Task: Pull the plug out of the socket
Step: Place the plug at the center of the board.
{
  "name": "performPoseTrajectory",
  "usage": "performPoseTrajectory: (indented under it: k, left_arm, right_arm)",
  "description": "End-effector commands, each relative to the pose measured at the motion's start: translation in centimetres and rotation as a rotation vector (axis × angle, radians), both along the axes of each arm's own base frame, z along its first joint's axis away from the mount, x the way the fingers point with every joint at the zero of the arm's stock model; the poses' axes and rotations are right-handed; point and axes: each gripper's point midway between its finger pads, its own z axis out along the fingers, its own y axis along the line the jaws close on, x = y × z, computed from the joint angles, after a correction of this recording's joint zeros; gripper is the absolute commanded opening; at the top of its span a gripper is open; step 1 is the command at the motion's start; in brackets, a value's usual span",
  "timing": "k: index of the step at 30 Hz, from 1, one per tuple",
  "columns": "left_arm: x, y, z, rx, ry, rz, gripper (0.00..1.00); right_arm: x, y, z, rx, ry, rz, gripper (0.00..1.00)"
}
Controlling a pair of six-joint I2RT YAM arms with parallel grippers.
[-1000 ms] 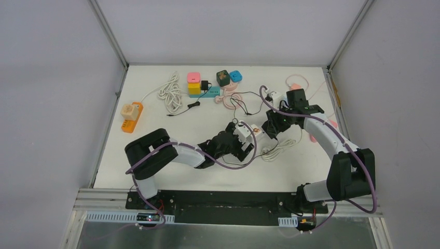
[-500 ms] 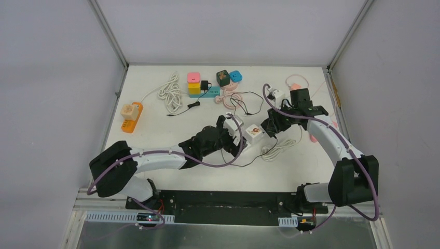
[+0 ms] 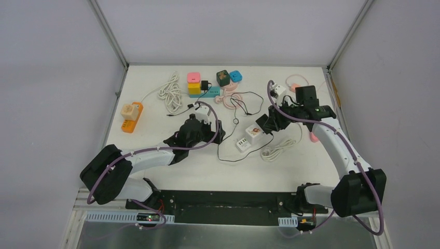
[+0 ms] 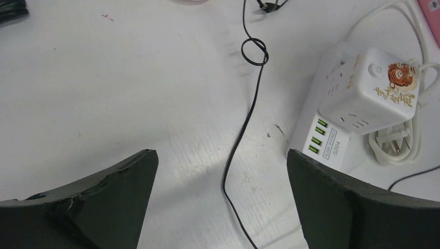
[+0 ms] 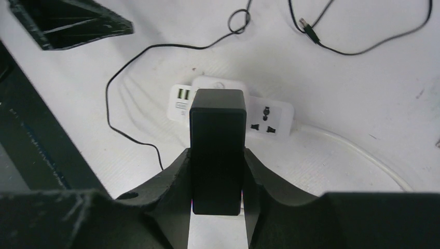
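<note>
The black plug (image 5: 218, 124) is a boxy adapter clamped between the fingers of my right gripper (image 5: 218, 155), which is shut on it. It hangs in front of the white socket strip (image 5: 270, 120) and hides the strip's middle, so I cannot tell whether its pins touch. From above, my right gripper (image 3: 265, 124) sits at the right side of the white cube (image 3: 254, 132) on the socket strip (image 3: 242, 144). My left gripper (image 4: 222, 176) is open over bare table, left of the strip (image 4: 327, 142). A thin black cable (image 4: 249, 119) runs between its fingers.
An orange strip with a beige cube (image 3: 129, 116) lies far left. A coiled white cord (image 3: 168, 93), pink and yellow cubes (image 3: 193, 83), a dark cube (image 3: 223, 78) and a blue cube (image 3: 236, 76) sit at the back. A white cord (image 3: 277, 148) loops right of the socket strip.
My left arm has swung left and back, away from the socket strip, its jaws open throughout. The right gripper with the plug has drifted slightly up and back.
</note>
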Motion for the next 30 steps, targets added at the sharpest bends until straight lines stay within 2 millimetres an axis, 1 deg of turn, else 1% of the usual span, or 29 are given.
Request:
performPoseTrajectory:
  k: [1, 3, 5, 7, 8, 9, 11, 12, 14, 19, 21, 24, 27, 30]
  left_arm:
    - [0.8, 0.9, 2.1, -0.093, -0.031, 0.077, 0.99]
    - [0.8, 0.6, 2.5, -0.117, -0.047, 0.049, 0.97]
    - [1.3, 0.2, 2.9, -0.144, -0.051, 0.031, 0.94]
    - [2.2, -0.2, 2.9, -0.175, -0.034, 0.035, 0.91]
    - [2.7, -0.5, 2.9, -0.200, -0.012, 0.025, 0.87]
    - [3.3, -0.8, 2.9, -0.228, 0.006, 0.024, 0.83]
    - [4.5, -1.4, 3.1, -0.294, 0.032, 0.023, 0.79]
    - [5.1, -1.7, 2.6, -0.315, 0.051, 0.027, 0.78]
    - [6.6, -2.5, 2.7, -0.356, 0.068, 0.040, 0.76]
    - [9.9, -4.5, 1.4, -0.402, 0.121, 0.078, 0.74]
    - [11.0, -5.4, 0.9, -0.429, 0.147, 0.085, 0.70]
    - [12.3, -6.8, 0.7, -0.485, 0.173, 0.077, 0.63]
    - [13.3, -7.7, 0.5, -0.528, 0.191, 0.076, 0.59]
    - [14.0, -8.5, -0.2, -0.542, 0.221, 0.074, 0.55]
  right_arm:
    - [-1.7, 2.8, 6.0, 0.136, -0.112, 0.181, 0.00]
    - [-2.4, 3.5, 7.5, 0.168, -0.124, 0.225, 0.00]
    - [-2.5, 4.0, 9.2, 0.200, -0.136, 0.240, 0.00]
    - [-2.4, 4.4, 11.1, 0.224, -0.156, 0.246, 0.00]
    - [-2.3, 4.5, 11.9, 0.231, -0.162, 0.246, 0.00]
    - [-2.1, 4.6, 12.5, 0.238, -0.167, 0.244, 0.00]
    - [-1.7, 4.7, 13.5, 0.246, -0.180, 0.237, 0.00]
    - [-1.6, 4.7, 13.8, 0.249, -0.185, 0.233, 0.00]
    - [-1.3, 4.7, 13.9, 0.248, -0.185, 0.224, 0.00]
    - [-1.1, 4.7, 12.7, 0.251, -0.171, 0.206, 0.00]
    - [-1.1, 4.6, 12.3, 0.251, -0.168, 0.200, 0.00]
    - [-1.2, 4.5, 12.0, 0.255, -0.163, 0.192, 0.00]
    - [-1.1, 4.5, 11.7, 0.261, -0.156, 0.189, 0.00]
    - [-1.1, 4.5, 11.4, 0.264, -0.148, 0.187, 0.00]
